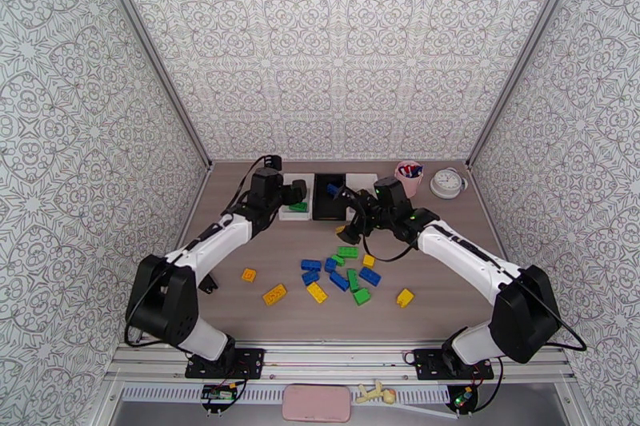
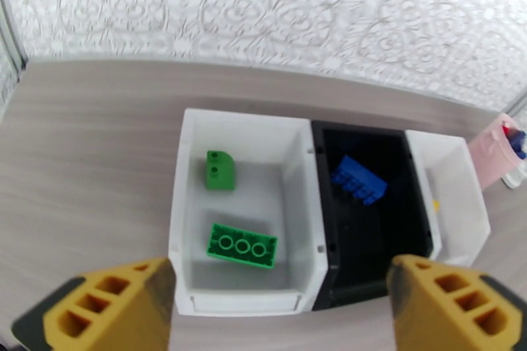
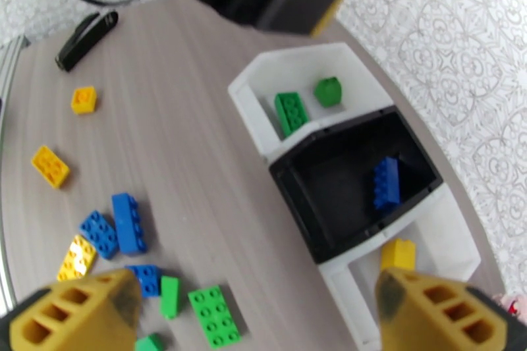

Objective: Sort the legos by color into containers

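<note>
While most legos (image 1: 340,280) lie loose mid-bench, two green ones sit in the left-edge white bin (image 2: 263,194), a blue in the black bin (image 2: 362,240) and a yellow in the right-edge white bin (image 2: 454,194), all along the far edge. Left gripper (image 2: 280,299) and right gripper (image 3: 257,313) hang spread, empty, above these. Risk: the arms, close together, may collide; clustered bricks invite mixed-colour picks.

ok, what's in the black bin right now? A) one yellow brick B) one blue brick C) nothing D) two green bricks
B: a single blue brick lies in the black bin; the two green bricks sit in the left white bin.
</note>
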`<control>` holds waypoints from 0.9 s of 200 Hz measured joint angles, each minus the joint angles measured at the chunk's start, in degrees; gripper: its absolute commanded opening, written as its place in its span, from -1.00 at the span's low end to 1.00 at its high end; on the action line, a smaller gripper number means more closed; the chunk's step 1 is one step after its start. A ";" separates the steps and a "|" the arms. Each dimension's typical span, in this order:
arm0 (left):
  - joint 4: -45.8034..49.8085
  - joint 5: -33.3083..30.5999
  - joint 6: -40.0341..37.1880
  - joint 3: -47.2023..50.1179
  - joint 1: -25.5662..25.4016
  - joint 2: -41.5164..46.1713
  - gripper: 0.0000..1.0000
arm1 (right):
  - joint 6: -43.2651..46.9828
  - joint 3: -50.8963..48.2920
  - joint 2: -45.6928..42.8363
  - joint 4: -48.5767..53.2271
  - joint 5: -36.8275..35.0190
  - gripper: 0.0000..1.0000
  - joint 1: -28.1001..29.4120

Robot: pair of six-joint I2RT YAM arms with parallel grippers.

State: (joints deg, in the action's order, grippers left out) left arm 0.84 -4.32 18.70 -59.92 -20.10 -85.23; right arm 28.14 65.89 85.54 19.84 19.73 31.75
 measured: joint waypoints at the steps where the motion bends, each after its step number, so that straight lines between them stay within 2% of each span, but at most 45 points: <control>1: -0.07 0.11 -0.17 0.20 -0.02 0.26 0.89 | 0.11 0.00 0.00 0.17 -0.07 0.96 0.00; 22: -1.07 2.29 -3.89 5.46 -0.28 6.64 0.99 | 3.19 0.55 0.17 5.62 -1.86 0.96 0.00; 62: -0.76 8.61 -11.91 13.68 -0.28 18.58 0.99 | 6.69 3.26 3.39 12.68 -5.20 0.95 0.00; 97: 3.21 13.31 -17.57 17.79 -1.64 27.30 0.99 | 8.15 6.58 9.05 17.27 -7.15 0.94 0.09; 180: 10.73 18.21 -26.77 20.31 -8.68 33.73 0.99 | 10.97 15.34 21.90 26.34 -13.53 0.95 3.67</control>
State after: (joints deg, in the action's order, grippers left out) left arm 11.57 13.89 -8.08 -39.62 -28.77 -51.51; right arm 39.11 81.23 107.44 46.17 6.20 35.42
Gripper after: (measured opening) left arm 0.996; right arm 0.976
